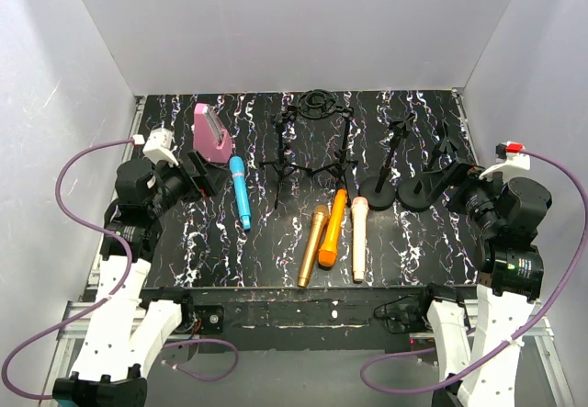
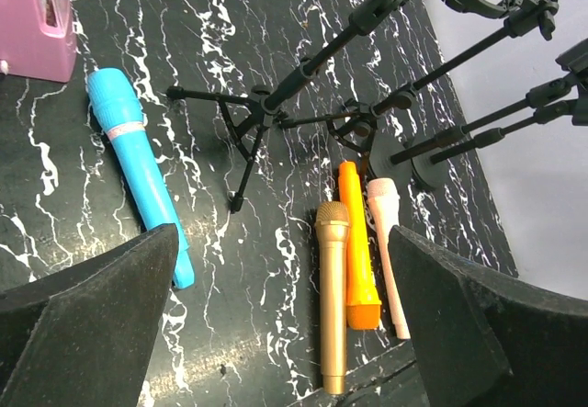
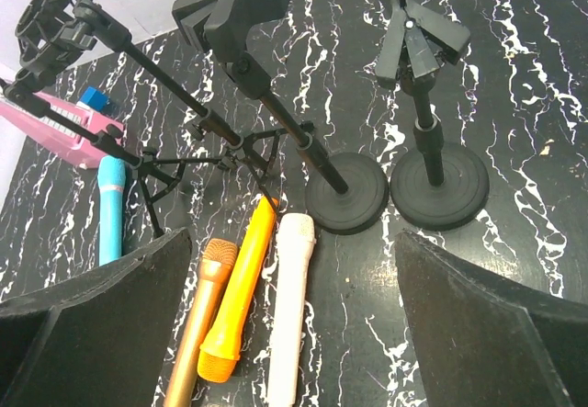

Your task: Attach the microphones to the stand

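No text, label, brand, number or sign can be read in any of the three views. The pale band around the cyan-blue microphone (image 2: 138, 173) is too small and too blurred to show any letters.
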`<state>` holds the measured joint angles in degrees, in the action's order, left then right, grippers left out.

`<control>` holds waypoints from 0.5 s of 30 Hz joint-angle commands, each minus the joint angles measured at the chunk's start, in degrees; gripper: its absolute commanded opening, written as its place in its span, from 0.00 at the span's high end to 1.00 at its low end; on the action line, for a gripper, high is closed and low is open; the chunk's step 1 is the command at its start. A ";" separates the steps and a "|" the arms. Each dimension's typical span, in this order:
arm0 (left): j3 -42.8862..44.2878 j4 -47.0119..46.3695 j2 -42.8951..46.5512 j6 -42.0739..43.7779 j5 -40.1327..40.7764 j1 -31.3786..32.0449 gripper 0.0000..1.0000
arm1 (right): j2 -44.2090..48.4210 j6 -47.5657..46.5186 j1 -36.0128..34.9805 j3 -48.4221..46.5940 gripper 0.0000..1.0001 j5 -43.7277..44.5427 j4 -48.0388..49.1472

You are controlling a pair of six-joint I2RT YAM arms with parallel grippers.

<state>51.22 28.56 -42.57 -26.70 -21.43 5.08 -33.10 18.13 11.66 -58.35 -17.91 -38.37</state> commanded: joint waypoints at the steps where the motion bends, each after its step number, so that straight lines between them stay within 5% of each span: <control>1: 2.48 -0.78 -1.02 -1.60 -4.57 -0.16 0.02 | 0.14 1.03 0.29 -1.07 0.02 -0.28 3.04; 9: 1.87 -1.13 -1.64 -0.90 -11.61 -0.16 0.02 | 0.49 -10.29 0.29 1.83 0.02 -16.42 4.88; 15: 1.51 -3.06 -3.66 -3.61 -16.35 0.02 0.02 | -1.35 -37.97 0.29 2.27 0.02 -42.71 -6.09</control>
<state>51.51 27.92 -44.80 -28.36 -32.58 5.08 -33.39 -0.21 11.66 -56.25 -41.12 -38.50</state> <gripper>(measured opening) 0.982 0.983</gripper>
